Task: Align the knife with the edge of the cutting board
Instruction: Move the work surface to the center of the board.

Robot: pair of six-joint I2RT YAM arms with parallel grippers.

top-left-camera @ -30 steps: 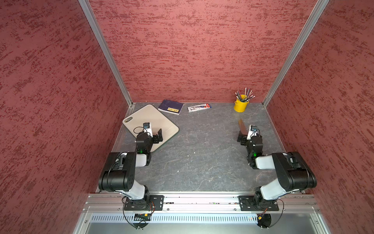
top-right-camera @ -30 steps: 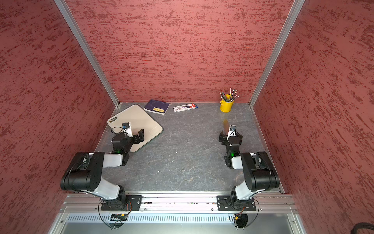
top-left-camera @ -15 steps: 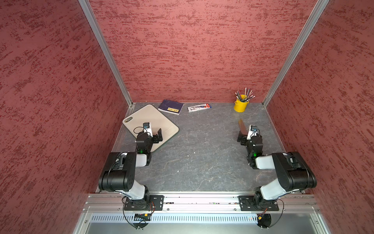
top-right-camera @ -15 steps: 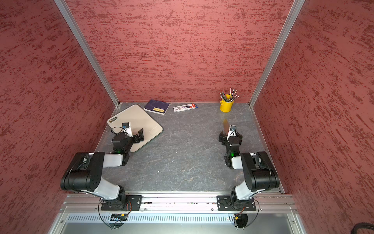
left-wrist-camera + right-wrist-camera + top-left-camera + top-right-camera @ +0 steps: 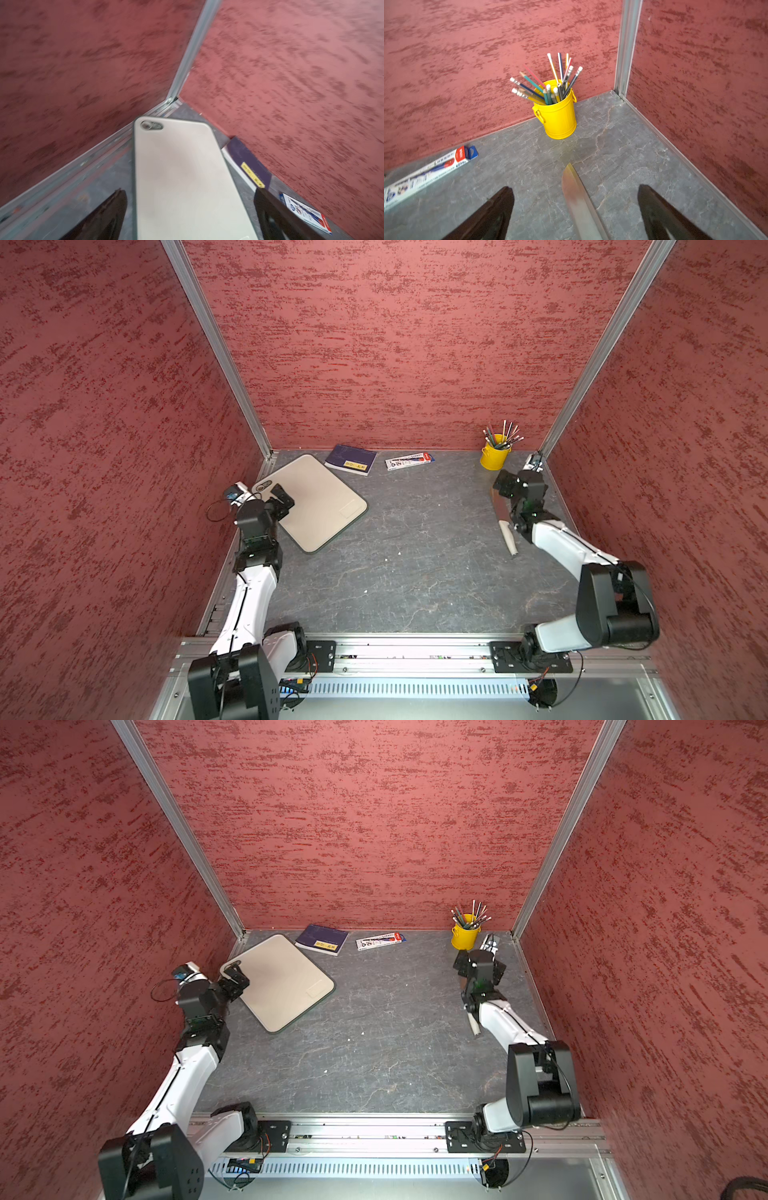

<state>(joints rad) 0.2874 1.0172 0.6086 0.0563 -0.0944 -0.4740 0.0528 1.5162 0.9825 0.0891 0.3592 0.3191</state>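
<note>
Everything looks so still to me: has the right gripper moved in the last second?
Yes. In a top view the right gripper has reached back, closer to the yellow pencil cup.

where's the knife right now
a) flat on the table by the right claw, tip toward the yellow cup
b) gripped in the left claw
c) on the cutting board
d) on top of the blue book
a: the knife lies flat on the table below the open right claw, its tip toward the yellow cup, far from the cutting board.
</note>
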